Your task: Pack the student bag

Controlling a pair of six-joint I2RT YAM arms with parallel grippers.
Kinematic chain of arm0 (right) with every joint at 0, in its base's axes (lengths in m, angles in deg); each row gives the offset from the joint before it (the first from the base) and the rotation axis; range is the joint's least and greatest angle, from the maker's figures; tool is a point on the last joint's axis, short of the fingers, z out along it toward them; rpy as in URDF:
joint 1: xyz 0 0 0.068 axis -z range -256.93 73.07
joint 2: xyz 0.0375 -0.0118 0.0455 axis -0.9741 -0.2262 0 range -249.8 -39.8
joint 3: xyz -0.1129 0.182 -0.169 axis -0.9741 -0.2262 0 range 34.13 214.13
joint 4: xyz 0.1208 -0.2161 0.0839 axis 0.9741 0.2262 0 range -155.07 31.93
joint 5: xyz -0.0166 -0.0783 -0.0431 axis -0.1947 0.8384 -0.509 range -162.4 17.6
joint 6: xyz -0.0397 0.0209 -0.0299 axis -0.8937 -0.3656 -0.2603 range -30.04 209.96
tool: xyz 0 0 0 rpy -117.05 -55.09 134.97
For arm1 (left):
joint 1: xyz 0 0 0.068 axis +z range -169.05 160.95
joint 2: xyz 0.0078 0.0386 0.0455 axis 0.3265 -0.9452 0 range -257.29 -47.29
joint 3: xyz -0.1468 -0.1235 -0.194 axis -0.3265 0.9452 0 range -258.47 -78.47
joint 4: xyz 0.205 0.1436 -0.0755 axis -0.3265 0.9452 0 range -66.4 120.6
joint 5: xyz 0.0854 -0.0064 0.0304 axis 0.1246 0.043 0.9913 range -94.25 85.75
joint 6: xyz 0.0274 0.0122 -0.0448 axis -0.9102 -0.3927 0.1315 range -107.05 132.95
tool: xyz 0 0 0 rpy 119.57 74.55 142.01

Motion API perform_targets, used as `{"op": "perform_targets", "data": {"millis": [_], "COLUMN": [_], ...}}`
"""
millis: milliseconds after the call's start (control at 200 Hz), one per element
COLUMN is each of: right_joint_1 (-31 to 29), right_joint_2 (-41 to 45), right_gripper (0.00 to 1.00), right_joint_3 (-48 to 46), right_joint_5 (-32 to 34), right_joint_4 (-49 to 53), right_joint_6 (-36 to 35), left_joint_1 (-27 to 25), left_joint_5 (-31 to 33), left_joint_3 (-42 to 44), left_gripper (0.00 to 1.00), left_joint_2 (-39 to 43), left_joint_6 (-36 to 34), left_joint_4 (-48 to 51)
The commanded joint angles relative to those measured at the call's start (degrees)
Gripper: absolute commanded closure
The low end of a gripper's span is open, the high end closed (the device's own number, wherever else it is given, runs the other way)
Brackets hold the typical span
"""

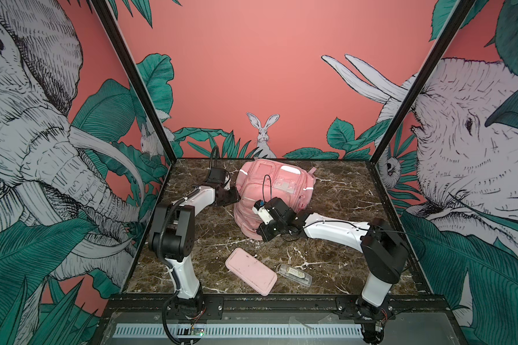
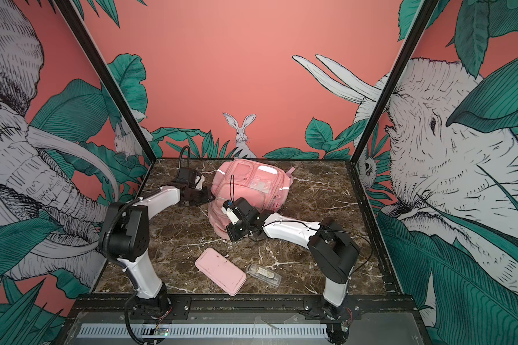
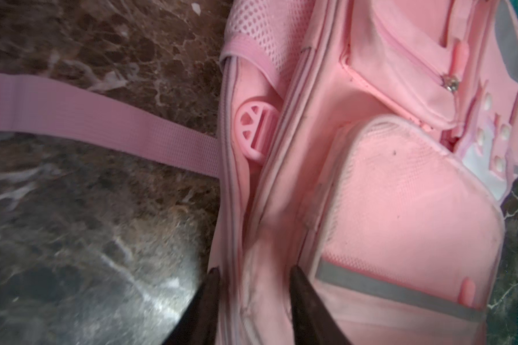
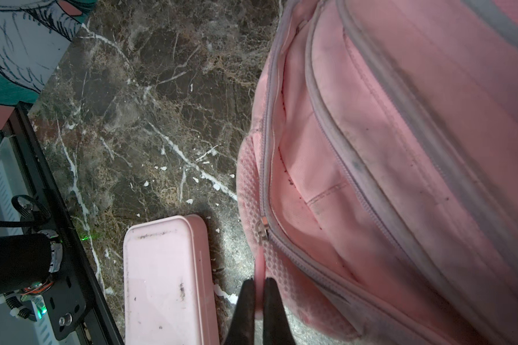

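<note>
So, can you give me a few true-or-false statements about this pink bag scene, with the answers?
1. The student bag lies on the marble table. True.
2. The pink pencil case is inside the bag. False: it lies on the table, in front of the bag.
3. The right gripper pinches the bag's pink zipper pull. True.
4. The bag's zip is fully closed. False: it gapes, showing the lining.
5. The left gripper is clamped shut. False: its jaws stand apart at the bag's side.
</note>
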Motion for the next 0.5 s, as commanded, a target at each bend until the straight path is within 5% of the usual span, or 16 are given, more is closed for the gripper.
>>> {"op": "perform_targets", "data": {"millis": [0,215,495], "right_joint_1": [0.3,0.5,0.4], "right_joint_2": [-0.2,-0.7,-0.2], "right_gripper": [1.00,1.00,1.00], "right_joint_3": [-1.3,-2.6,-0.5], "right_joint_5": [-1.8,-5.6,-8.6], "right_joint_4": [-3.3,-10.0,-12.7], "right_joint_6": [1.1,3.6,4.3], "left_joint_1": [-0.4,-0.8,-3.0], "left_joint_5": [-0.7,-3.7,-5.1], "left_joint_3": [5.3,14.6,18.9], "left_gripper": [0.48,0.45,0.47], "left_joint_2": [7.6,15.0,14.2], "left_joint_6": [-0.1,3.5,6.2], "left_joint_4": [0.5,-1.0,-5.1]}}
